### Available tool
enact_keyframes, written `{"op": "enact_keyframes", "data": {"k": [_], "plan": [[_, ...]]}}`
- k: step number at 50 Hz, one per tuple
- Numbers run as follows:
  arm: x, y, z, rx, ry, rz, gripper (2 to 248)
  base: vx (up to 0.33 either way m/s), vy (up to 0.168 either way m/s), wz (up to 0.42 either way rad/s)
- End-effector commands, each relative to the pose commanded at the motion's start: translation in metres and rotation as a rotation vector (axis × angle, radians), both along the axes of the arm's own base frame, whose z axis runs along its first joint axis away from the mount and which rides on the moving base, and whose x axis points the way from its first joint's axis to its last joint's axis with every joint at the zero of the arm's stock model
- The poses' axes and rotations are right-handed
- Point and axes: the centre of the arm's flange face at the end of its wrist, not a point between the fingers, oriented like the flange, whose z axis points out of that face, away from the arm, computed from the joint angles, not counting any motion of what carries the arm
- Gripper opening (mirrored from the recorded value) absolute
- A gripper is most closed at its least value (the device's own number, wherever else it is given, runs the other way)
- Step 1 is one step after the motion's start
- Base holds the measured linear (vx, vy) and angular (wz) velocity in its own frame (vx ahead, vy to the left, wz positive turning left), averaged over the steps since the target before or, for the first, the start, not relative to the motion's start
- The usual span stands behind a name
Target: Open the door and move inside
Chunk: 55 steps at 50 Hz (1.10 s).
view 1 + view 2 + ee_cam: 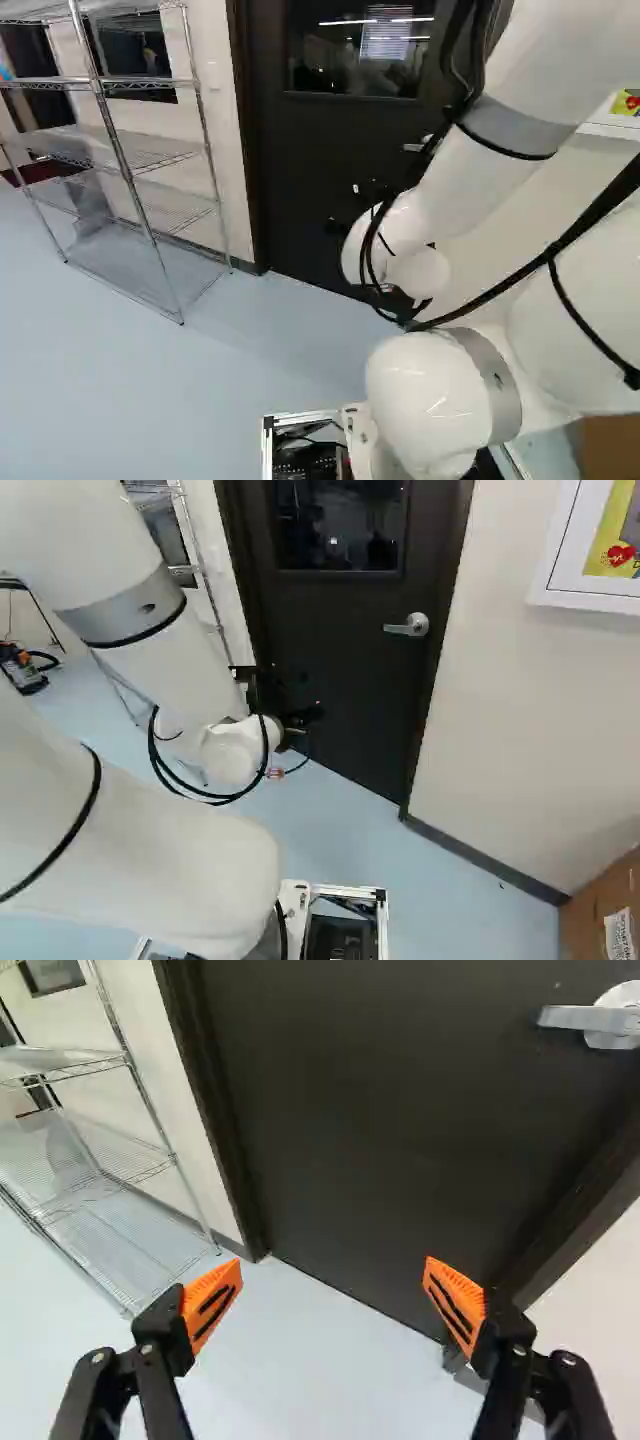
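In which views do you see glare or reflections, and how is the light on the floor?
Left base view: bright strips, probably lamp reflections, in the door window, and small highlights on the arm; right base view: the window is mostly dark, with faint bright spots; wrist view: the floor looks pale and bright beside the dark door.

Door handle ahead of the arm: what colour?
Silver-grey door handle; it shows best in the right base view.

I count one door (pixel 345 675), one lever handle (pixel 408 627), one wire rack (pixel 127 175), two orange pads (pixel 466 1296).
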Motion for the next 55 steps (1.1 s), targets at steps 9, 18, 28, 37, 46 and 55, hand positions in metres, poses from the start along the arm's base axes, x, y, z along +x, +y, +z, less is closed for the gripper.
{"op": "enact_keyframes", "data": {"k": [9,18,28,37,46,55], "plan": [[0.0,0.0,0.0,0.0,0.0,0.0,247,0.0,0.0,0.0],[0.0,0.0,0.0,0.0,0.0,0.0,247,0.0,0.0,0.0],[0.0,0.0,0.0,0.0,0.0,0.0,247,0.0,0.0,0.0],[0.0,0.0,0.0,0.0,0.0,0.0,247,0.0,0.0,0.0],[0.0,0.0,0.0,0.0,0.0,0.0,247,0.0,0.0,0.0],[0.0,0.0,0.0,0.0,0.0,0.0,247,-0.004,-0.001,0.012]]}}
